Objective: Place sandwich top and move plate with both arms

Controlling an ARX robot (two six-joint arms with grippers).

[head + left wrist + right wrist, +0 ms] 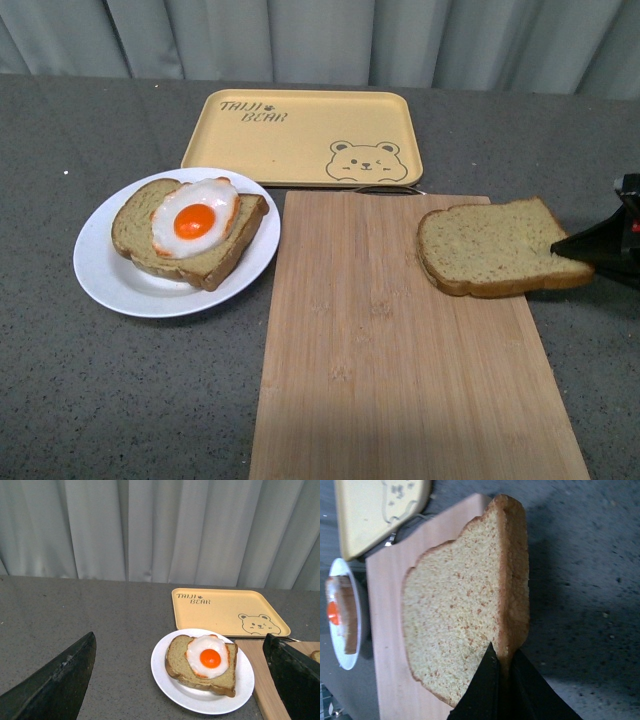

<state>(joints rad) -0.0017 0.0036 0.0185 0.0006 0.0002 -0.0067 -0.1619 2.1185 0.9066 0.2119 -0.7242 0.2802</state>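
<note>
Tan sandwich top (490, 245), darker crust (right hand (556, 250) on its edge)

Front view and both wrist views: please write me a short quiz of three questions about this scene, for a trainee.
1. What lies directly under the fried egg on the plate?
2. The sandwich top, pinched at its edge by the right fingers, lies mostly on: A) the plate; B) the wooden board; C) the fried egg.
3. True or false: the left fingers stand wide apart, holding nothing.
Key: 1, a bread slice; 2, B; 3, true.
</note>
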